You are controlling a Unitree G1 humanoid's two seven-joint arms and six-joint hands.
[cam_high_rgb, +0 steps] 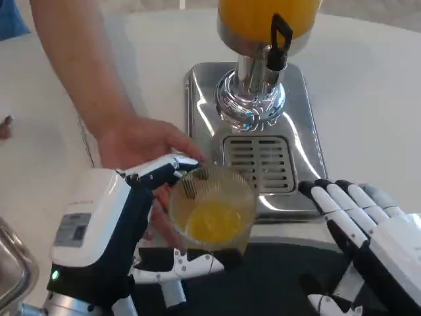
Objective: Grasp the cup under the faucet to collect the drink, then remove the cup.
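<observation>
- White tabletop all round, with a polished steel dispenser base and its slotted drip grille sitting mid-frame under a tank of orange juice.
- Clear ribbed glass cup, upright, a puddle of yellow juice in the bottom, clamped in the left hand: fingers wrapped over the far rim and under the near side.
- Already off the grille, toward the robot and a bit left of the chrome faucet with its black lever. Looks like the removal half of the job.
- Bare human hand right behind the cup, touching or nearly touching the robot's fingers; can't tell which.
- Right hand well apart, by the base's near right corner, fingers spread, holding nothing.
- Open room mostly straight back toward the robot; steel edge just beyond the cup, so best kept level.
</observation>
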